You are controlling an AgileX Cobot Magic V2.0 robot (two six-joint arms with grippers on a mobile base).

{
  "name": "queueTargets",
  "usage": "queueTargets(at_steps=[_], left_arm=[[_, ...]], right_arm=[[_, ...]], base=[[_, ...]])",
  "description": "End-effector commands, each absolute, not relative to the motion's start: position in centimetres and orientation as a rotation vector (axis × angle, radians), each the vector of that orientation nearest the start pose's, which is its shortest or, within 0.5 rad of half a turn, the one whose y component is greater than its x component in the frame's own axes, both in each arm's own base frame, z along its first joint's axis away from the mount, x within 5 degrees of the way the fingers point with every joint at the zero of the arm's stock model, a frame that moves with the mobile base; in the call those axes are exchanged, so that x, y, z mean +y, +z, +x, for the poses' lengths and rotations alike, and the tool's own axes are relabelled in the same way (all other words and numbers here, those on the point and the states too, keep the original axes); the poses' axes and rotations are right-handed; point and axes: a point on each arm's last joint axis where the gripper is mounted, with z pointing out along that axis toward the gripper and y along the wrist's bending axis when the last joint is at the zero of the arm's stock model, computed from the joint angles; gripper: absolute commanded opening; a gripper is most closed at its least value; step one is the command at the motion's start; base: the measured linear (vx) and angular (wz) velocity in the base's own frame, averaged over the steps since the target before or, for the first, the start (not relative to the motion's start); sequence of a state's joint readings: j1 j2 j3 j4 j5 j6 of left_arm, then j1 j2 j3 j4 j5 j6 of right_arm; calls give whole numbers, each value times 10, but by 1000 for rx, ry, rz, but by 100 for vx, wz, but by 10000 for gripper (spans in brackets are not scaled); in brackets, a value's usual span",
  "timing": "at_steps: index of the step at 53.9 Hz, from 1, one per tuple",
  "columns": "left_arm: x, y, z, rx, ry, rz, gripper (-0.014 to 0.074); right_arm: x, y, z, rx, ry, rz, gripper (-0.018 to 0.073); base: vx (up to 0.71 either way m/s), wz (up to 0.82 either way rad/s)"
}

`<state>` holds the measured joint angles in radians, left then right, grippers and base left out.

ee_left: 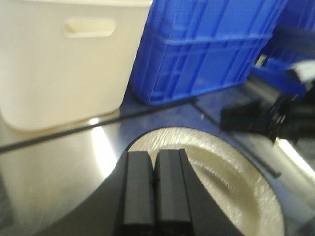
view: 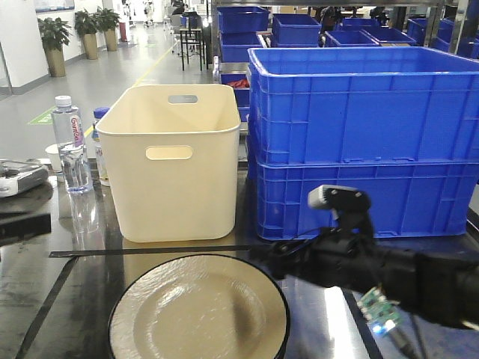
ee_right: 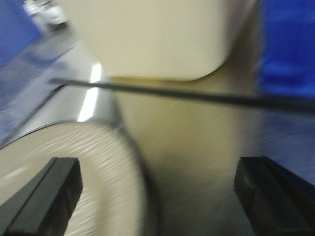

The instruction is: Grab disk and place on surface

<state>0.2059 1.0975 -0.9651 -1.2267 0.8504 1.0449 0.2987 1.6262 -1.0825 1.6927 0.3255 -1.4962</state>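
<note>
The plate (view: 198, 310), a cream disk with a dark rim, lay flat on the glossy grey table (view: 82, 277) at the bottom centre of the front view, just below the black tape line (view: 150, 253) and in front of the cream bin (view: 172, 161). It sat in open space clear of the bin and the stacked blue crates (view: 359, 142), which probably left room for a hand to come at its rim from the side. The right arm reached in low from the lower right of that view, nearly level with the table. Its hand (ee_right: 157, 194) was released, with the fingers (ee_right: 54, 189) spread wide; in its wrist view the plate's edge sat near the left finger, not yet between the two. That looked like the approach before a grasp of the rim. The left hand (ee_left: 156, 189) was clenched with its two pads pressed together on nothing, poised over the near rim of the plate in its own view.
</note>
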Motion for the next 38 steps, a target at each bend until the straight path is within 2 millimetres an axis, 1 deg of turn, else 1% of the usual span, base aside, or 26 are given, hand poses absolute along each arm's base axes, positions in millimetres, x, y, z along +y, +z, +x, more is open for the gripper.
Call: queueTargets(at_steps=[1, 4, 6, 10, 14, 16, 18, 22, 27, 30, 34, 38], left_arm=[[-12, 383, 222, 1937, -582, 180, -5], [-3, 375, 223, 2026, -485, 100, -4], [5, 370, 224, 2085, -376, 60, -4], [20, 363, 223, 2157, -195, -42, -1], [36, 361, 222, 2177, 18, -108, -1], [42, 361, 222, 2174, 95, -135, -1], [47, 362, 221, 2167, 153, -163, -1], [52, 364, 218, 2155, 226, -199, -1], [49, 373, 210, 2101, 224, -195, -1], [46, 383, 202, 2037, 201, -198, -1], [39, 402, 186, 1906, 148, -196, -1], [27, 421, 164, 1766, 101, -138, -1]], right_arm=[[115, 323, 337, 1865, 514, -299, 633], [103, 339, 329, 1824, 430, -312, 576], [98, 349, 323, 1796, 382, -331, 527], [91, 371, 306, 1727, 305, -384, 384], [86, 388, 286, 1669, 243, -437, 198], [83, 396, 275, 1645, 232, -442, 105], [80, 403, 263, 1622, 226, -440, -8], [74, 411, 243, 1600, 254, -396, -15], [67, 413, 216, 1581, 285, -352, -9], [63, 410, 200, 1576, 289, -341, -9], [59, 401, 182, 1578, 288, -333, -9], [54, 390, 167, 1576, 279, -319, -9]], base=[[0, 0], [0, 0], [0, 0], [0, 0], [0, 0], [0, 0], [0, 0], [0, 0], [0, 0], [0, 0], [0, 0], [0, 0]])
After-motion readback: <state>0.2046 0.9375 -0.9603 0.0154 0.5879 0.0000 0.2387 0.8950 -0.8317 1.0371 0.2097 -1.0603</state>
